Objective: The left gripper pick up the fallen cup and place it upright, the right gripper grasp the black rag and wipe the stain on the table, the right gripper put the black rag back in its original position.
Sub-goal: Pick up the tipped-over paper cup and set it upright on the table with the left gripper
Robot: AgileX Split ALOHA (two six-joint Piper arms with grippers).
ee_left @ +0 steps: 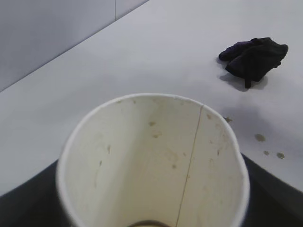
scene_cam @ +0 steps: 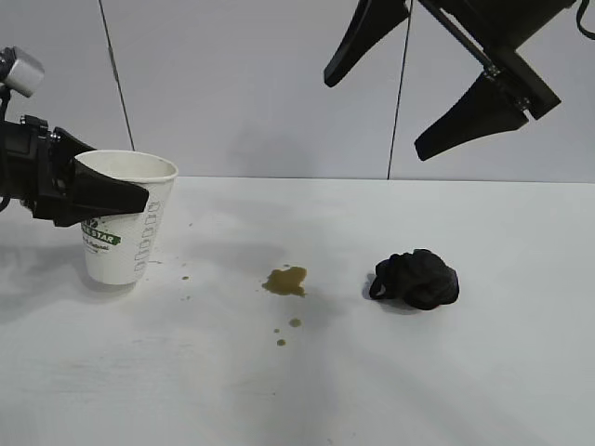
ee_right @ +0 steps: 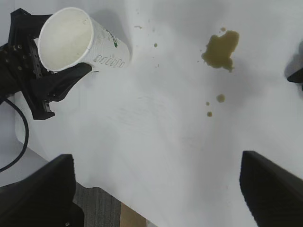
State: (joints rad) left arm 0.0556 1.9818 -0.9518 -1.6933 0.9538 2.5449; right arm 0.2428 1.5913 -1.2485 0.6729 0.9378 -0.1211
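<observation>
Across the table (scene_cam: 483,372), the left gripper (scene_cam: 116,197) is clamped round the cup (scene_cam: 125,232), upright at the left edge, base on or just above the surface — step one nearly done, so next it should let go cleanly and back off without tipping it. High above, the right gripper (scene_cam: 381,93) hangs spread and empty over the rag (scene_cam: 418,279), with the stain (scene_cam: 286,281) between cup and rag and nothing blocking the way.

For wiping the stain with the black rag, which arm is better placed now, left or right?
Probably the right. The right hand hangs open and empty above the black rag, beside the stain. The left hand is occupied: it holds the cup upright at the table's far left.
</observation>
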